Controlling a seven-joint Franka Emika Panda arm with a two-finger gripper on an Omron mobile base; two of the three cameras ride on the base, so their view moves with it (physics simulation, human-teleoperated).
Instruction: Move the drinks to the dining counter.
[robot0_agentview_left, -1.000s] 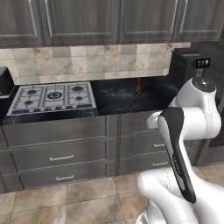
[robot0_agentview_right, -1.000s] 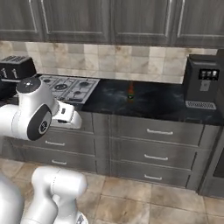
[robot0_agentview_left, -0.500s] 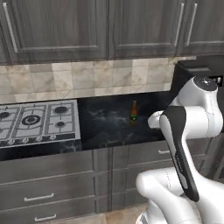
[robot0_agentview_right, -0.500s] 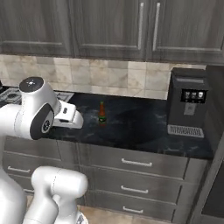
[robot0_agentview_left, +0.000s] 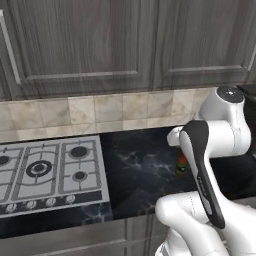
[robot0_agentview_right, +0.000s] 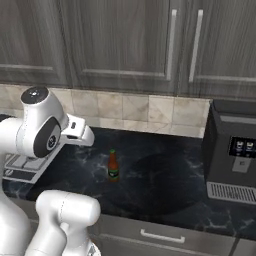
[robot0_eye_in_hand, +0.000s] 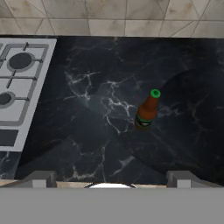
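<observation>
1. The robot stands in front of the wall counter (robot0_agentview_right: 165, 185), and one bottle (robot0_agentview_right: 113, 166) stands upright on its black marbled top. The step in hand looks like the approach to this first drink; nothing is picked up yet.

2. The gripper (robot0_eye_in_hand: 111, 177) is released, with its two finger tips standing wide apart at the bottom of the hand view. Nothing is between them. It hangs above the counter, well apart from the bottle.

3. The bottle is brown with a green cap and a dark label. It stands alone to the right of the stove (robot0_agentview_left: 42, 172), between the stove and the coffee machine (robot0_agentview_right: 232, 157), a little nearer to the front edge of the counter than to the tiled wall (robot0_agentview_right: 135, 111).

4. In the left base view the arm covers part of the bottle (robot0_agentview_left: 181, 165), so the right base view and the hand view show it better.

5. For the next move, I think the hand must go down and forward until the open fingers stand on both sides of the bottle body, and then close on it. The bottle is narrow and tall, so a push from one finger could tip it over.

6. The dining counter is not in front of the robot now, so I judge the base must drive there after the grasp.

7. Above the counter are dark grey wooden cabinets (robot0_agentview_right: 125, 42) with metal handles, and grey drawers below.
</observation>
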